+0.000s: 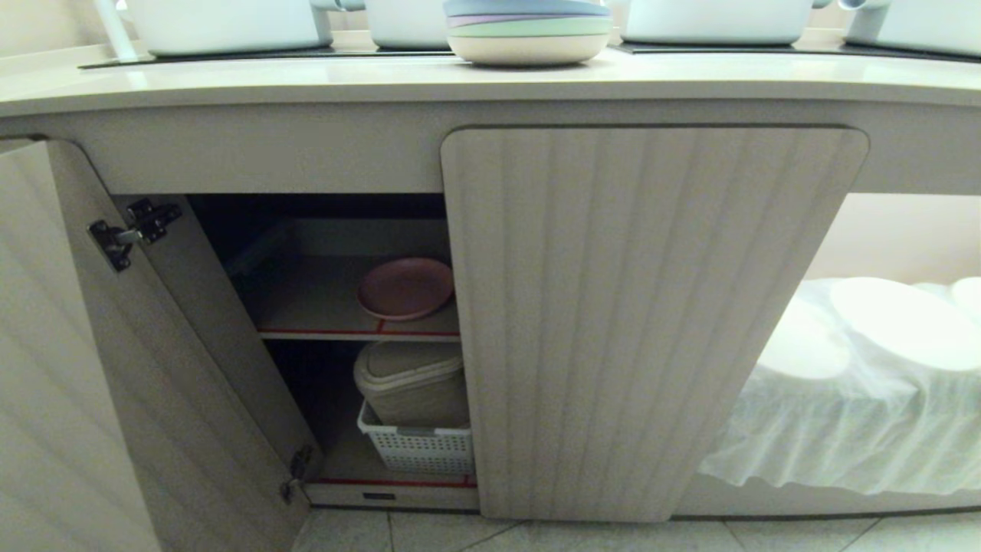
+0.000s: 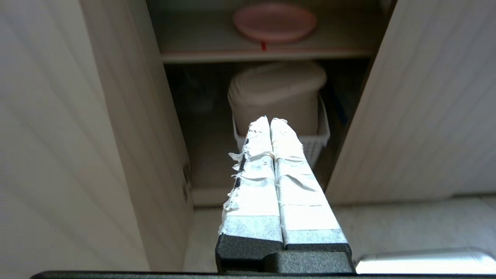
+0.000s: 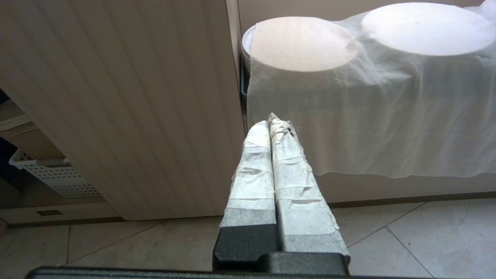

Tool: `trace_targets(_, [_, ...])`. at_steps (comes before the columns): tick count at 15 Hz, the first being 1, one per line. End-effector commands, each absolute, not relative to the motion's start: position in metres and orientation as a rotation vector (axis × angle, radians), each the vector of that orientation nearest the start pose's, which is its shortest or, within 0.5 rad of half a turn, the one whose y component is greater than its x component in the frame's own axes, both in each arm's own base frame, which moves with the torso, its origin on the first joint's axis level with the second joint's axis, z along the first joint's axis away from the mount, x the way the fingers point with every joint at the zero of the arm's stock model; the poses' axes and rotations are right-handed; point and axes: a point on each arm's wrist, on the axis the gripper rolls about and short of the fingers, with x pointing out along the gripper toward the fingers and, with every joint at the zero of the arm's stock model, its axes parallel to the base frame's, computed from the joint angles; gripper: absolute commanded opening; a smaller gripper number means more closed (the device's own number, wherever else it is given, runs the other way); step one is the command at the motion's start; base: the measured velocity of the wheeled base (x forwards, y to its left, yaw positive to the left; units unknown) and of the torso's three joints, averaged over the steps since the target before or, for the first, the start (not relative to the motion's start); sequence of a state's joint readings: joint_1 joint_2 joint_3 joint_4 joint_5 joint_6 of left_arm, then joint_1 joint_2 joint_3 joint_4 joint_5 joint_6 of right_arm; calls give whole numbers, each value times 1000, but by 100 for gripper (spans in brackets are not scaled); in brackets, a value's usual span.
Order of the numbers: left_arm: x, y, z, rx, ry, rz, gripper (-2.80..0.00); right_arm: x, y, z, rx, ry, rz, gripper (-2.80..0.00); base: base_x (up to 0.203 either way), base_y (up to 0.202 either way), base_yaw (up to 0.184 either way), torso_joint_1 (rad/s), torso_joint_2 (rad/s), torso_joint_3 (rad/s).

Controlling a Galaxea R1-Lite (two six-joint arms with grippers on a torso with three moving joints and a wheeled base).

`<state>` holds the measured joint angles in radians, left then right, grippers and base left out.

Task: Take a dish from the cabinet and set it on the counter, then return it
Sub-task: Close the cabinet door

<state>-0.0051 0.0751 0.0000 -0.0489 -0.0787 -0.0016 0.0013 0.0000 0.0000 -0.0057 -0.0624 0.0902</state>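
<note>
Pink dish: it lies flat on the top shelf inside the cabinet, near the front edge, partly behind the shut right door.
Left door: it stands wide open, so the way in is free.
Worktop: it runs along above the cabinet. A stack of plates and white pots sit on it. No pink dish is up there.
Left gripper: it hangs in front of the open cabinet, low, level with the bin in the white basket. Its taped fingers are pressed together and hold nothing. The dish is higher up and farther in.
Right gripper: it is parked by the shut door, facing the white cloth over some plates. Its fingers are pressed together too, with nothing in them.
Step in hand: I cannot tell if the dish is waiting to come out or is home again. If it is still to be fetched, the job has hardly begun.
How to do it well: lift the left gripper to shelf height first. Spread the fingers before they reach the dish. Go in by the open side, clear of the right door. Slide one finger under the rim and one on top, then pinch softly.
What could go wrong: smooth plastic may slip, and shut fingers would only push the dish deeper in.
</note>
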Motion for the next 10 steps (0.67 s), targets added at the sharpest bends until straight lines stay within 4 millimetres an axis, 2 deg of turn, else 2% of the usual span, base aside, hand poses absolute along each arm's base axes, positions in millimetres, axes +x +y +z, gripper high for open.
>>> trace_targets(1, [-22,-2,81,0,-42,-84,-280,-23,-1,77,91,-10,-61,-280,0,0,0,0,0,0])
trace_targets(5, [-23,-2,81,56,-51,-80,-280,-23,-1,76,91,-9,-61,-280,0,0,0,0,0,0])
trace_targets(10, [-23,-1,75,210,1,-67,-280,-23,-1,76,91,-9,-61,-280,0,0,0,0,0,0])
